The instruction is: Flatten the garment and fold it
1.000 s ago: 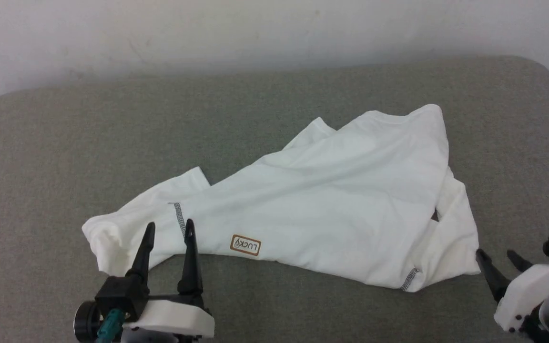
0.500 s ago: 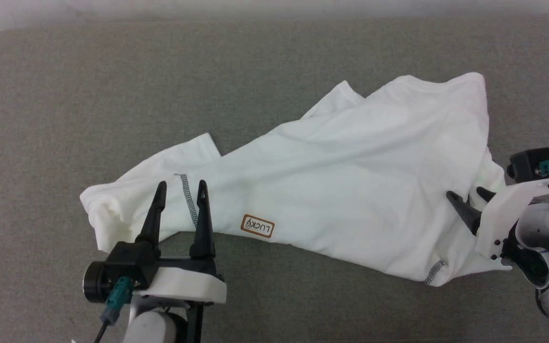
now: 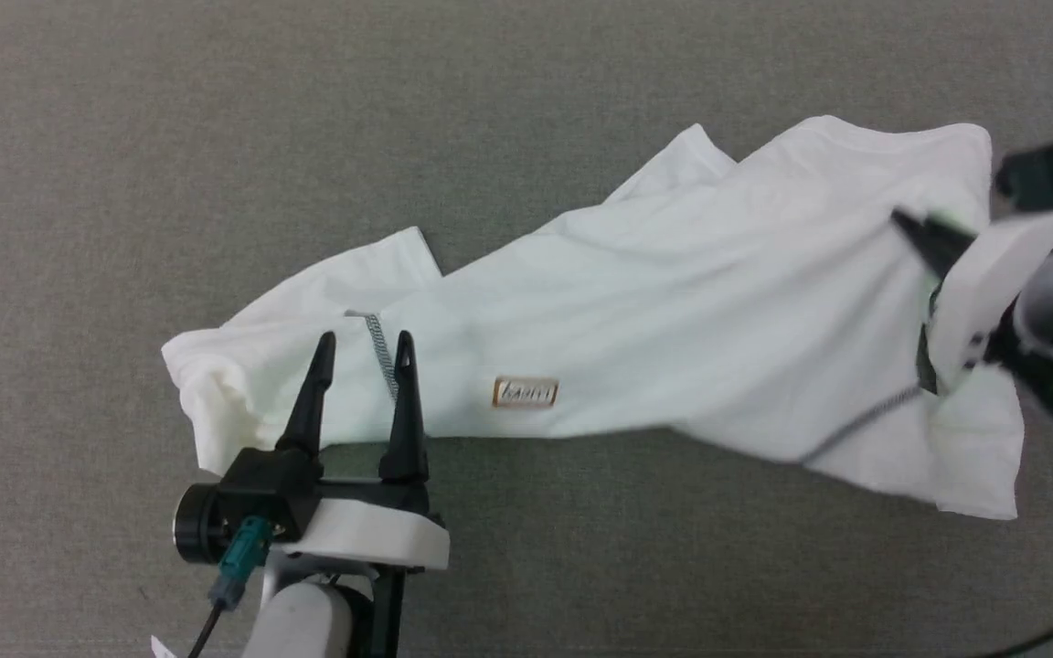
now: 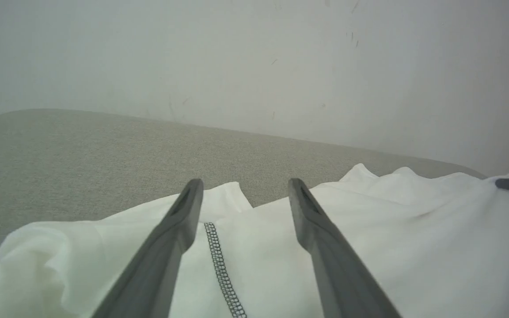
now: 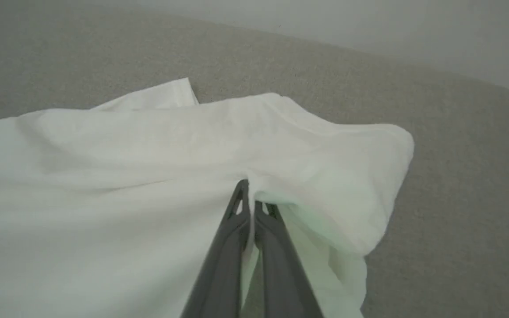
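Spread slantwise on the grey table (image 3: 216, 137), from 8 o'clock up to 2 o'clock of the head view: the garment (image 3: 673, 320), white, creased, not yet folded. Bunched into a lump at its 8 o'clock end. Near the lower edge, toward 6 o'clock of the cloth: a small brown-outlined logo patch (image 3: 525, 393), lettering too blurred to read.

At 7 o'clock of the head view: the left pincer (image 3: 365, 338), fingers spread wide, gripping nothing, tips over the bunched end and straddling a grey stitched seam (image 3: 382, 352). Not touching the cloth, but well above it.

At 3 o'clock: the right pincer (image 3: 910, 228), closed tight on a pinch of the garment near its 3 o'clock edge. In the right wrist view, fabric puckered at the tips and draping away on both sides. Below the pinch, toward 5 o'clock, a loose flap of cloth.

Beyond the table in the left wrist view: a pale wall (image 4: 254, 57).
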`<state>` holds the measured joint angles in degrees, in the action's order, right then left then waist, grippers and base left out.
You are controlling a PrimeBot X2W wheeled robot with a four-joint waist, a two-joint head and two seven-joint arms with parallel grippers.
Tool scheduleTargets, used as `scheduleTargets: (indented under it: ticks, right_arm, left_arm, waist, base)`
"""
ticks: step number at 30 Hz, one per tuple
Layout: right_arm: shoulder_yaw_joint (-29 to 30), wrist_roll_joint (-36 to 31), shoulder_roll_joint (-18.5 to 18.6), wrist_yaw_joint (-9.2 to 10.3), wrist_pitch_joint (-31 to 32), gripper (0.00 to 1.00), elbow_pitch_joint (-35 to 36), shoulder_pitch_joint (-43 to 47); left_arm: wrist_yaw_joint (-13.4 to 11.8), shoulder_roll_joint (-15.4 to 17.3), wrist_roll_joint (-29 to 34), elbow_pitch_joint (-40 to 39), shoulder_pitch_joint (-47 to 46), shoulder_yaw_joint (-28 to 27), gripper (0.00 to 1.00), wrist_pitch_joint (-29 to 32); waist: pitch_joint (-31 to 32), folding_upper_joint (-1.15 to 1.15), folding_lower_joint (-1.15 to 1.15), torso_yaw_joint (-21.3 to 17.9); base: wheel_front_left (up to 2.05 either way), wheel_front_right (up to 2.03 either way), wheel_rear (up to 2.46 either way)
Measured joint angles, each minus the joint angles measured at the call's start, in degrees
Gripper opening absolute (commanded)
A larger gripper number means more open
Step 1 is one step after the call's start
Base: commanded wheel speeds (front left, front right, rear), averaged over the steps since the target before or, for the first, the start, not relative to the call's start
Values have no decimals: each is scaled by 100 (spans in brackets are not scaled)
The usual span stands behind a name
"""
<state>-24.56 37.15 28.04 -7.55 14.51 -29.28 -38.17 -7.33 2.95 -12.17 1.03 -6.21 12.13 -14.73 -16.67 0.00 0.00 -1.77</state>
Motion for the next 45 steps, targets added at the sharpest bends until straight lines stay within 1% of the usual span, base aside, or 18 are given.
scheduleTargets:
  ticks: [4, 7, 11, 14, 18, 20, 21, 22, 25, 28, 32, 34, 38, 42, 45]
  right_arm:
    - [40, -103, 209, 0, -99, 0, -55, -714]
    - [118, -189, 388, -5, -221, 0, -254, -1223]
    - [272, -305, 659, -5, -656, 0, -617, -1837]
    - [246, -350, 692, -5, -977, 0, -947, -2165]
    - [132, -393, 547, -5, -1470, 1, -1463, -2287]
    - [47, -415, 439, -5, -1707, 45, -1752, -2282]
    - [-7, -424, 381, -5, -1801, 95, -1882, -2273]
    - [-54, -423, 328, -5, -1890, 100, -1998, -2252]
    - [-192, -413, 207, -5, -2224, 100, -2232, -2122]
    - [-232, -370, 186, -5, -2605, 100, -2356, -1886]
    - [-135, -342, 131, -5, -2880, 100, -2240, -1482]
    - [59, -371, 101, -4, -2906, 100, -1936, -1184]
    - [842, -766, 10, -4, -2925, 100, -802, -327]
    - [1499, -1222, -332, -5, -2925, 100, 177, 900]
    - [1727, -1415, -608, -5, -2921, 100, 582, 1741]
  left_arm:
    - [0, -1, -2, -33, -154, 182, 100, 0]
    - [-1, -2, -4, -74, -330, 339, 100, 0]
    - [-45, -4, -48, -160, -584, 536, 100, 0]
    - [-89, -4, -70, -201, -728, 649, 100, 0]
    - [-138, -5, -96, -204, -862, 720, 100, 0]
    - [-177, -4, -102, -189, -896, 737, 100, 0]
    - [-187, -5, -102, -183, -919, 737, 100, 1]
    - [-187, -5, -102, -175, -925, 734, 100, 0]
    - [-187, -4, -93, -126, -922, 717, 100, 0]
    - [-185, -5, -79, -89, -898, 661, 100, 1]
    - [-179, -5, -16, -36, -701, 498, 100, 1]
    - [-172, -4, 23, -3, -555, 391, 100, 0]
    - [-116, -4, 85, 44, -282, 233, 100, 1]
    - [-25, -5, 116, 81, -38, 152, 100, 1]
    - [-18, -5, 116, 107, 131, 88, 100, 1]
  waist:
    - [-91, 0, 0, 22]
    - [-228, 0, 1, 78]
    - [-483, 0, 1, 216]
    - [-714, 0, 2, 334]
    - [-998, 0, 2, 476]
    - [-1103, 0, 2, 543]
    - [-1137, 0, 3, 576]
    - [-1156, 0, 2, 606]
    - [-1112, 0, 1, 639]
    - [-998, 0, 1, 637]
    - [-765, 0, 0, 575]
    - [-616, 0, 0, 516]
    - [-256, 0, 0, 345]
    - [138, 0, -1, 156]
    - [424, 0, -2, 27]
  base:
    - [0, 0, 0]
    - [0, 0, 0]
    - [0, 0, 0]
    - [0, 0, 0]
    - [0, 0, 0]
    - [0, 0, 0]
    - [0, 0, 0]
    - [0, 0, 0]
    - [0, 0, 0]
    - [0, 0, 0]
    - [0, 0, 0]
    - [0, 0, 0]
    - [0, 0, 0]
    - [0, 0, 0]
    - [0, 0, 0]
